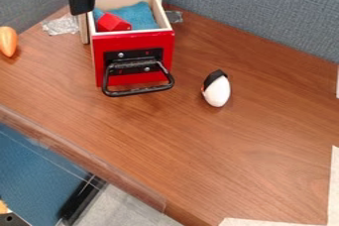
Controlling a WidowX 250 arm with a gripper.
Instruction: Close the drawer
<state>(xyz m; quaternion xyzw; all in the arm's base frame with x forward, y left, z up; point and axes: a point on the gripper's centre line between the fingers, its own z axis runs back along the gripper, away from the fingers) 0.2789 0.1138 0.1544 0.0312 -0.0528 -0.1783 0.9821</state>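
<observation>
Desk (271,141): open drawer (132,42) holds cloth (140,16), red block (112,23).

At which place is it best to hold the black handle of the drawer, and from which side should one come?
I would grip the black handle at the middle of its outer bar, coming from above and in front. The bar stands out from the red drawer front and runs crosswise, so there is likely room to close on it from before and behind.
</observation>
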